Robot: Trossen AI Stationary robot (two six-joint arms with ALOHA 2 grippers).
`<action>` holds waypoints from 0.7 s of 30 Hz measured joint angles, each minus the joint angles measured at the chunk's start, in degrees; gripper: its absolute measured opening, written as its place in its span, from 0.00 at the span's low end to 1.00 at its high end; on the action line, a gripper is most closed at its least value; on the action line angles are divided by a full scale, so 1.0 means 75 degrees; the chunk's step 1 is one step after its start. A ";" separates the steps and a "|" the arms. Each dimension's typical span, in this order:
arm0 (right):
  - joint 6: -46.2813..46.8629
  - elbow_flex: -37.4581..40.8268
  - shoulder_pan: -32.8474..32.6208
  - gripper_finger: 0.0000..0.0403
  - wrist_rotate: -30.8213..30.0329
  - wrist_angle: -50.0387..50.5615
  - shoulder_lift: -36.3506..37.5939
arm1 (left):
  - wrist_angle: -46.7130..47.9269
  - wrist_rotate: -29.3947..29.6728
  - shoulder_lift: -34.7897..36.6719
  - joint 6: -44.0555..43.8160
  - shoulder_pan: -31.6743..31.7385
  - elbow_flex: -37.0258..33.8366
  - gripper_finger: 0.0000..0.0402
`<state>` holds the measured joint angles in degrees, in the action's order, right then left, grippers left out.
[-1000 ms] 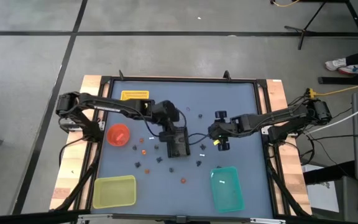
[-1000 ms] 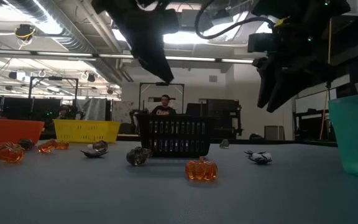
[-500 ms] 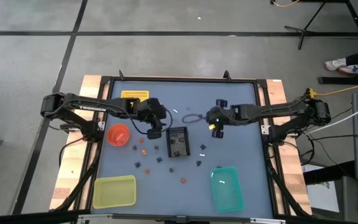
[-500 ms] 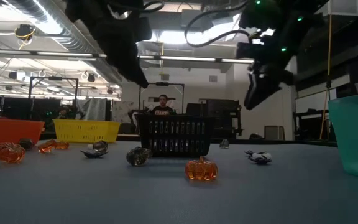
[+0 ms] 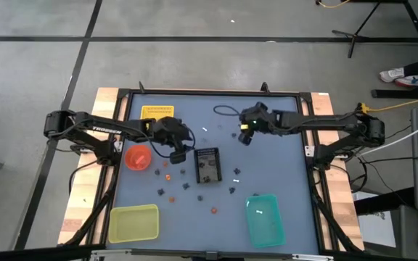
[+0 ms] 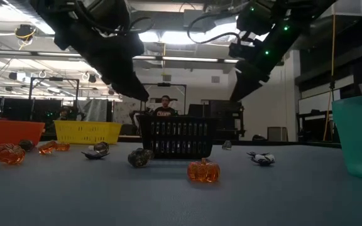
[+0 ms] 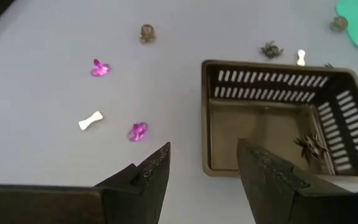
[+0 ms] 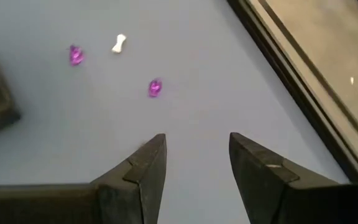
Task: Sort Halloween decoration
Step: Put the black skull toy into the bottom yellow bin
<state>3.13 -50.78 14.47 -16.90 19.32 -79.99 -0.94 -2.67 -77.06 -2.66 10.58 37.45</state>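
Note:
The Halloween trinkets lie scattered on the blue table: orange pumpkins point(image 5: 168, 176) point(image 6: 203, 171), dark pieces point(image 5: 200, 196), white bones point(image 5: 236, 172) point(image 7: 91, 120) and purple pieces point(image 7: 137, 131) point(image 8: 155, 88). A dark spider point(image 7: 312, 146) lies inside the black tray point(image 5: 207, 165). My left gripper point(image 5: 181, 148) point(image 7: 204, 149) hangs open above the table, just left of the tray's far corner. My right gripper point(image 5: 244, 135) point(image 8: 197, 140) is open too, raised over the far right part of the table near the purple pieces. Neither holds anything.
An orange container point(image 5: 138, 156) and a yellow basket point(image 5: 157, 112) stand on the left, a yellow-green container point(image 5: 133, 222) near left, a teal container point(image 5: 265, 217) near right. The table's raised frame point(image 8: 291, 81) runs past my right gripper. A person point(image 6: 164, 107) sits far behind the table.
My left gripper has drawn back from over the black tray toward the table's left side. My right gripper has moved from beside the tray toward the far edge and risen. The tray and the trinkets have stayed where they were.

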 joint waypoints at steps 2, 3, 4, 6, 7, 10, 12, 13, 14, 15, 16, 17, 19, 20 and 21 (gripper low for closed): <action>0.0327 0.0000 0.0119 0.43 -0.0003 0.0007 -0.0003 | -0.0142 0.0002 0.0000 0.0000 0.0039 -0.0031 0.42; 0.0460 0.0000 0.0150 0.43 0.0001 0.0011 -0.0003 | -0.0200 0.0005 0.0000 0.0000 0.0040 -0.0042 0.42; 0.0585 0.0000 0.0179 0.43 0.0001 0.0006 -0.0025 | -0.0221 0.0018 0.0000 0.0000 0.0040 -0.0044 0.42; 0.0739 0.0000 0.0202 0.43 -0.0001 -0.0007 -0.0103 | -0.0293 0.0019 0.0000 0.0003 0.0040 -0.0046 0.42; 0.0757 0.0000 0.0242 0.43 0.0002 -0.0001 -0.0178 | -0.0309 0.0019 0.0000 0.0009 0.0040 -0.0046 0.42; 0.0753 0.0000 0.0228 0.43 0.0003 -0.0036 -0.0475 | -0.0339 0.0022 0.0000 0.0022 0.0040 -0.0046 0.42; 0.0749 0.0000 0.0228 0.43 0.0066 -0.0077 -0.0740 | -0.0340 0.0023 0.0000 0.0023 0.0040 -0.0046 0.42; 0.0736 0.0000 0.0228 0.43 0.0184 -0.0125 -0.0871 | -0.0339 0.0023 0.0000 0.0023 0.0040 -0.0046 0.42; 0.0722 0.0000 0.0228 0.43 0.0325 -0.0219 -0.1004 | -0.0339 0.0025 0.0000 0.0023 0.0040 -0.0046 0.42; 0.0680 0.0000 0.0228 0.43 0.0490 -0.0333 -0.1123 | -0.0339 0.0025 0.0000 0.0023 0.0040 -0.0046 0.42; 0.0584 0.0000 0.0228 0.43 0.0676 -0.0425 -0.1246 | -0.0339 0.0025 0.0000 0.0023 0.0040 -0.0046 0.42; 0.0515 0.0000 0.0228 0.43 0.0833 -0.0525 -0.1366 | -0.0339 0.0025 0.0000 0.0023 0.0040 -0.0046 0.42; 0.0456 0.0000 0.0225 0.43 0.1192 -0.0736 -0.1563 | -0.0339 0.0028 -0.0003 0.0023 0.0037 -0.0046 0.42; 0.0456 0.0000 0.0225 0.43 0.1282 -0.0837 -0.1644 | -0.0341 0.0028 -0.0003 0.0023 0.0037 -0.0046 0.42; 0.0462 0.0000 0.0225 0.43 0.1340 -0.0895 -0.1724 | -0.0339 0.0031 -0.0003 0.0023 0.0037 -0.0046 0.42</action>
<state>6.59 -50.78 16.16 -6.85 12.61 -92.91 -3.49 -2.44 -77.08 -2.48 10.85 37.10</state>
